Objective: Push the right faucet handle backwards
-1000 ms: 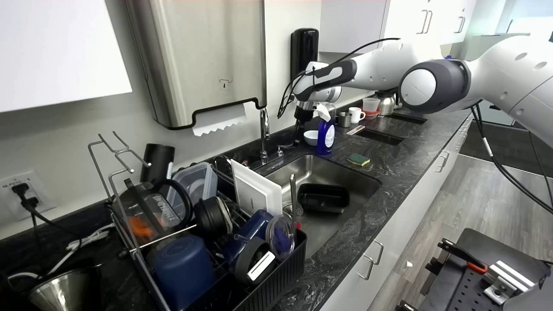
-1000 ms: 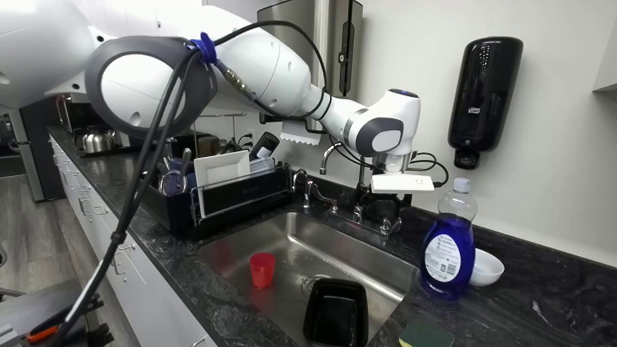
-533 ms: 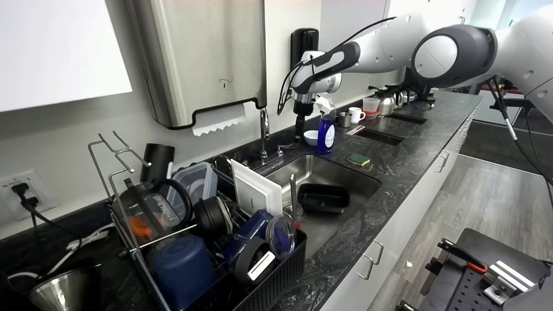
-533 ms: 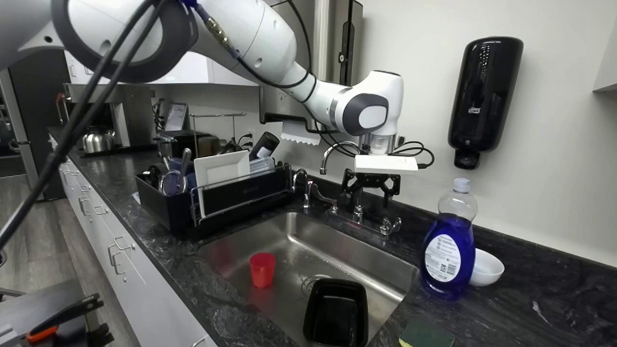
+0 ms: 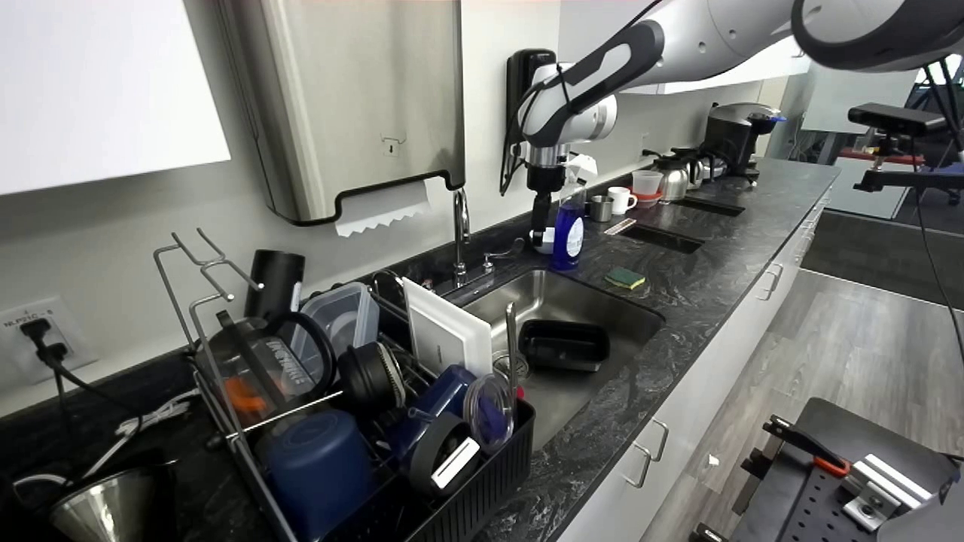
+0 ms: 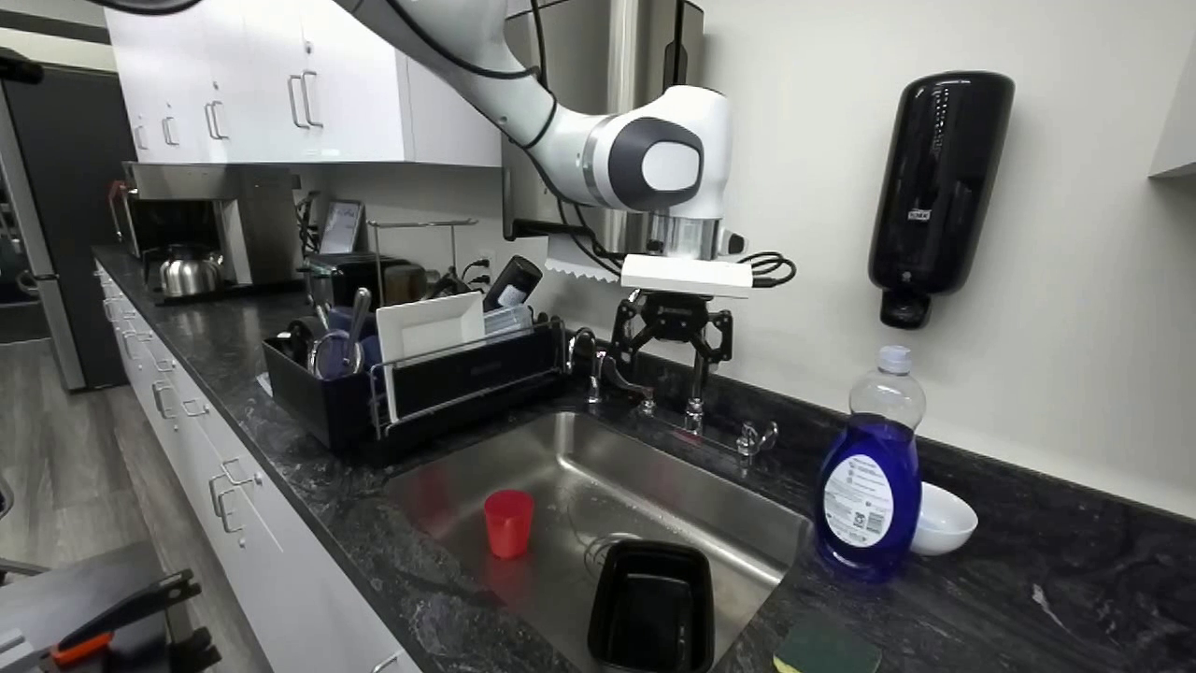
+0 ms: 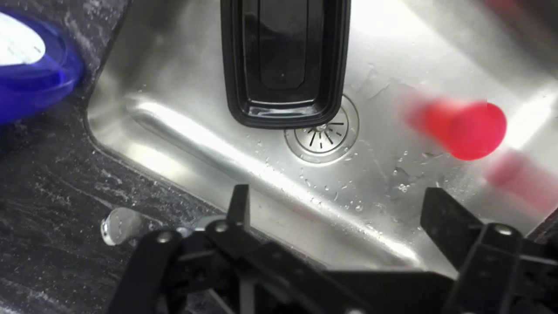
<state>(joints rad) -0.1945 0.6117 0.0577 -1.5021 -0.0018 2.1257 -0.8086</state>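
The right faucet handle point(image 6: 755, 439) is a small silvery lever at the back of the sink, right of the chrome spout point(image 6: 694, 411). It shows in both exterior views, its lever point(image 5: 507, 252) uncovered. In the wrist view the lever point(image 7: 121, 226) lies left of my left finger, with its base partly hidden behind the gripper. My gripper point(image 6: 665, 360) is open and empty, above and to the left of the handle in that exterior view, apart from it. Its fingers point(image 7: 336, 196) are spread wide over the sink's back wall. The spout point(image 5: 461, 237) also shows beside the paper towel dispenser.
A blue soap bottle point(image 6: 869, 495) and a white bowl point(image 6: 944, 519) stand right of the handle. A black container point(image 6: 651, 608) and a red cup point(image 6: 509, 523) sit in the sink point(image 6: 579, 467). A dish rack point(image 6: 322, 402) stands left; a sponge point(image 5: 625, 277) lies on the counter.
My gripper has risen and moved away from the handle, out from the wall. The handle, partly covered earlier in an exterior view, is now uncovered. The other objects stay put.
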